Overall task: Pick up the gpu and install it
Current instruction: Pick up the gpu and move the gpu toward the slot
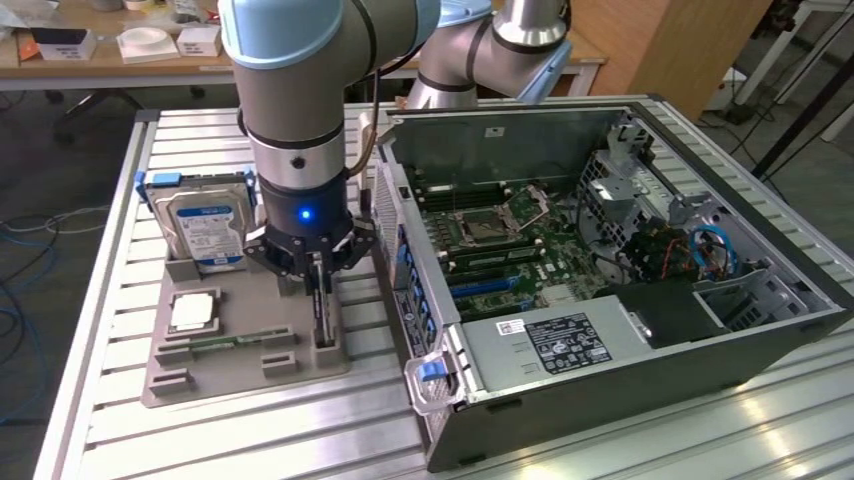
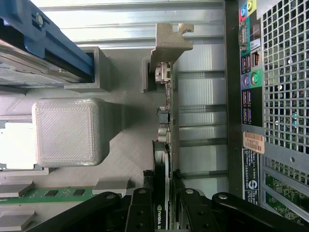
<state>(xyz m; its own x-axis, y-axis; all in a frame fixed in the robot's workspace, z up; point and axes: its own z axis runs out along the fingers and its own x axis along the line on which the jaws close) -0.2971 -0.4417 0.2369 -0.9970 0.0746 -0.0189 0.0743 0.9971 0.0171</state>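
- Pincer (image 1: 316,283) clenched on the gpu (image 1: 322,322), one finger pressed to each flat face at its upper edge.
- Gpu stands on edge in a slot of the grey holder (image 1: 200,380) on the tabletop (image 1: 107,440), just beside the open case (image 1: 641,330).
- Card is thin, flat and dark in the exterior view.
- Wrist view has it edge-on, with small parts along the edge.
- Silver bracket (image 2: 169,43) caps the end far from the fingers (image 2: 142,208).
- Hard drive (image 1: 207,225) stands at the holder's far corner.

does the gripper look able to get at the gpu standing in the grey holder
Probably yes: the gripper sits right over the gpu, jaws closed on its upright edge, and nothing lies between them.
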